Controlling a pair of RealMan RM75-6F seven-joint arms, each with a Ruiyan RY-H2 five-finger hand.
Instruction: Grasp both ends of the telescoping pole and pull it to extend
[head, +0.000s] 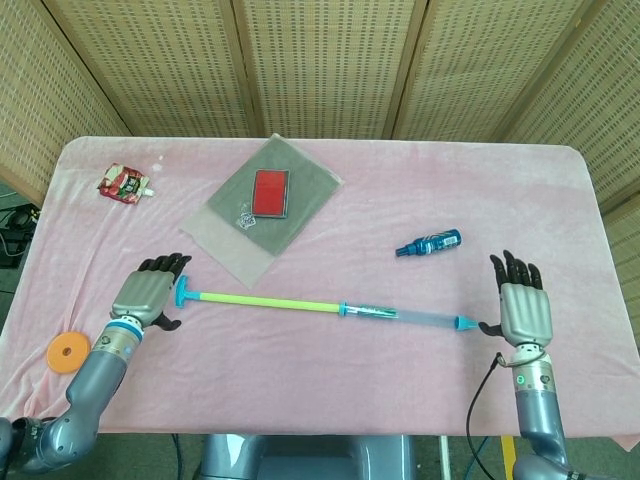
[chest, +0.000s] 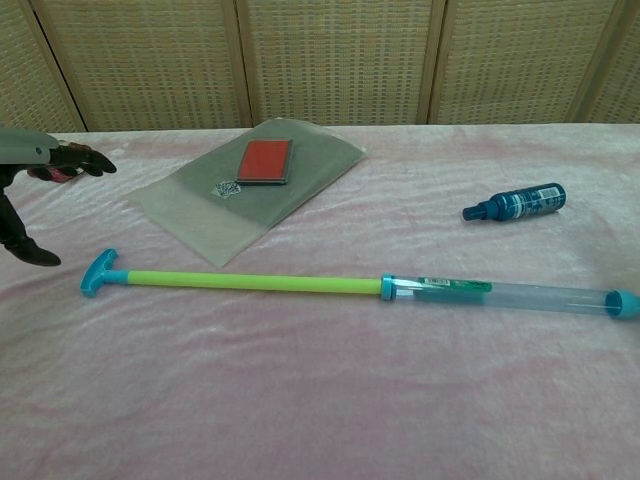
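The telescoping pole (head: 300, 304) (chest: 260, 284) lies extended on the pink tablecloth, its green inner rod to the left and its clear outer tube (head: 425, 318) (chest: 540, 296) to the right. A blue T-handle (head: 184, 294) (chest: 98, 272) caps the left end and a blue cap (head: 465, 323) (chest: 621, 303) the right end. My left hand (head: 148, 294) (chest: 30, 200) is open just left of the T-handle, fingers spread, holding nothing. Just beyond the cap, my right hand (head: 523, 309) is open with its fingers straight; the chest view does not show it.
A grey pouch (head: 262, 205) (chest: 250, 185) holding a red card (head: 270, 191) (chest: 264, 160) lies behind the pole. A blue bottle (head: 428, 243) (chest: 515, 203) lies at the back right. A red snack packet (head: 123, 184) is at the far left, and an orange ring (head: 66, 352) sits by the front left edge.
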